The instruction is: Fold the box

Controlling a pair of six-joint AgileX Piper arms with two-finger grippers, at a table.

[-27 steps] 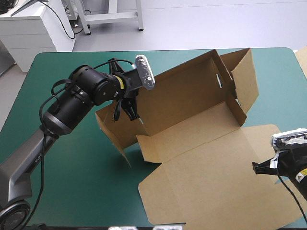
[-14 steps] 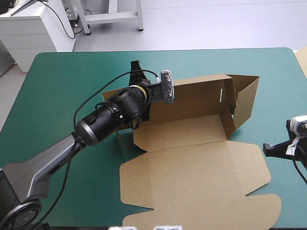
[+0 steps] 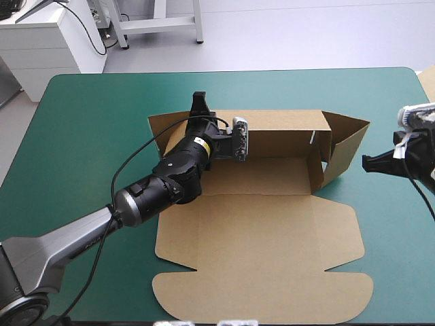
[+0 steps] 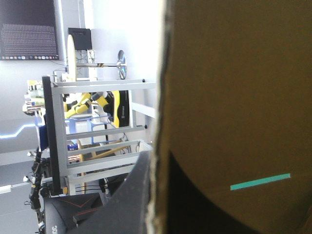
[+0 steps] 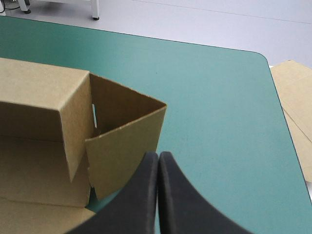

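Board of this kind looks light and stiff across each panel, yet ready to hinge at its scored creases. The box [image 3: 272, 224] should therefore answer to a push near a crease and buckle if squeezed mid-panel. It lies in the middle of the desk [image 3: 88, 136], half formed. The rear wall [image 3: 279, 125] stands upright, and the lid [image 3: 265, 272] lies flat toward the desk's near edge. The end flap [image 3: 348, 146] at the right end angles outward, not tucked.

The left pincer [image 3: 199, 103] is clenched on the top edge of the rear wall near its left end. In the left wrist view the board's raw edge runs up between the two black fingers [image 4: 131, 195], one on each face. A narrow slot [image 4: 261, 181] in the wall just beside them lets the teal-green cover show through. That thin-edge hold seems sound for keeping the wall upright, though smooth board could slip if pulled hard.

The right pincer [image 5: 158, 195] is clenched on nothing, its fingers meeting in one point. It stands apart from the box, with the end flap just ahead of its tips. Closed tips would suit nudging that flap inward along its crease, and a grasp on the flap's free edge would be the other option. Beyond the desk's right edge, more board [image 5: 292, 107] shows.
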